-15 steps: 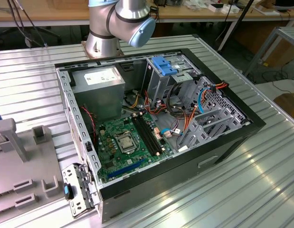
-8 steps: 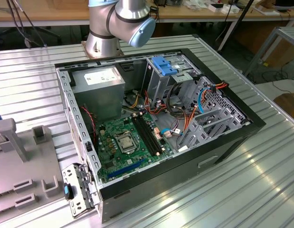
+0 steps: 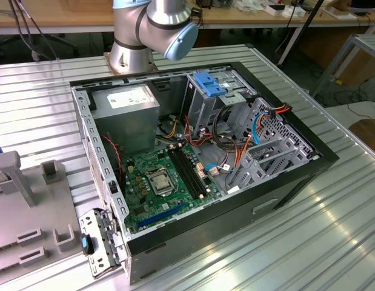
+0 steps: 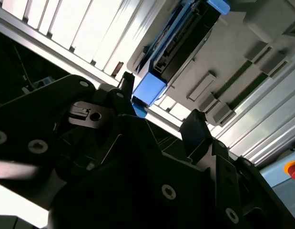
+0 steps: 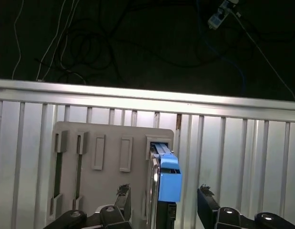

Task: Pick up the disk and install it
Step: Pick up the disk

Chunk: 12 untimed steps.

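Blue-framed disk (image 5: 168,180) stands on edge in a slot of the grey holder (image 5: 109,143) on the ribbed metal table (image 5: 233,143). The claw (image 5: 162,194) is spread apart, one finger each side of its blue end.

- Arm (image 3: 134,42): in the exterior view, a silver base column stands upright, with a grey joint housing on top. The housing's pale blue end cap (image 3: 181,37) faces the exterior view's right.
- Claw (image 5: 164,195): black body built of bolted plates, seen in both wrist views.
- Fingers (image 4: 195,128): two, black, spread well apart, with the tips roughly level with each other.
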Motion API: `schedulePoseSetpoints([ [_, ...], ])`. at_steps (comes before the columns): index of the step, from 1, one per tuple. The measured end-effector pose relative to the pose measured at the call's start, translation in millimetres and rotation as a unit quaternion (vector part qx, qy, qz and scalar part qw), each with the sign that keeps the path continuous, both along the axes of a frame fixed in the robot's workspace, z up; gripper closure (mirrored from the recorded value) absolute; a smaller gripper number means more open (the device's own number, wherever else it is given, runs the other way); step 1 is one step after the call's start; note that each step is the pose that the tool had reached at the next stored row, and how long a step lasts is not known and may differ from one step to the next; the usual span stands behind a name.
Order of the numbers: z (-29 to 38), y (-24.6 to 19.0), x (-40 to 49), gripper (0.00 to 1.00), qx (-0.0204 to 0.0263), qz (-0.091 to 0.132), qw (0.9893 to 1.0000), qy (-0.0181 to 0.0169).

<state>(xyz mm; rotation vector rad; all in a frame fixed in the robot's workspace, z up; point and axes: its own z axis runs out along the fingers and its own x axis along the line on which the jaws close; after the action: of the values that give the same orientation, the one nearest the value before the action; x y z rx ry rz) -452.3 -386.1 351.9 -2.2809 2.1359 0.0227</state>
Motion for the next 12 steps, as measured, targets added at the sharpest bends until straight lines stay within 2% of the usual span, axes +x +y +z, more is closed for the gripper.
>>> schedulePoseSetpoints([
  [2,-6.4,0.0,0.0,0.34,0.0000,0.000,1.0000,0.0000],
  [6,-14.3,0.6,-0.1,0.34,0.0000,0.000,1.0000,0.0000],
  [12,-27.4,5.9,-1.0,0.34,0.0001,-0.003,1.0000,0.0000],
])
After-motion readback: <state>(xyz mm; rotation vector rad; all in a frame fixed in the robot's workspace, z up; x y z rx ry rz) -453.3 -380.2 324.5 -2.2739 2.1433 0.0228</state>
